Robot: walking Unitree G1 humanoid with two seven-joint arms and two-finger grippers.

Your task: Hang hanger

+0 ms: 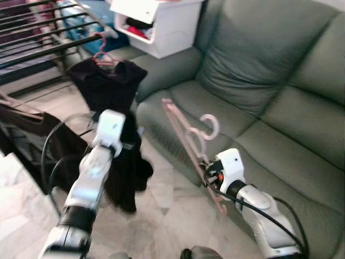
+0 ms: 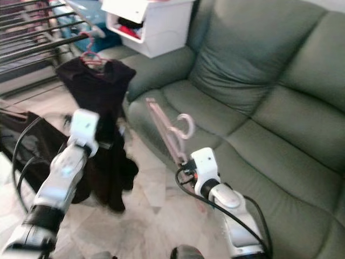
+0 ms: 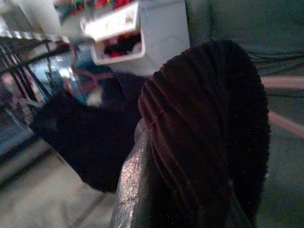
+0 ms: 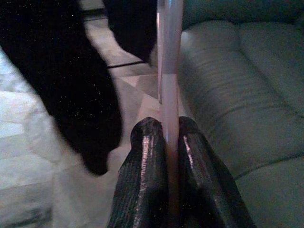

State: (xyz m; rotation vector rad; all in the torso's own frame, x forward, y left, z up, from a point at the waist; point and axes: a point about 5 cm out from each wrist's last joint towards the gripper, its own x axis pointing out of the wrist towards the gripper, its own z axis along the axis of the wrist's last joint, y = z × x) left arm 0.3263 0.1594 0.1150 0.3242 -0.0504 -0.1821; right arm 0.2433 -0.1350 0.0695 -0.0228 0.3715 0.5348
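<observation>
Right gripper (image 4: 167, 142) clamps pink hanger (image 1: 186, 137) — left gripper (image 3: 190, 156) pinches dark garment (image 1: 121, 162).

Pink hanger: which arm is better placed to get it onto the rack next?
Right, probably. The right hand already grips the pink hanger, its fingers closed on the bar. The left hand is occupied with a dark garment and sits nearer the rack.

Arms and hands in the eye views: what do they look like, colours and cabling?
Both arms are silver, each ending in a white boxy wrist block. Left arm has a black collar and looping black cable. Right arm carries black cables. Right hand shows ribbed black fingers.
</observation>
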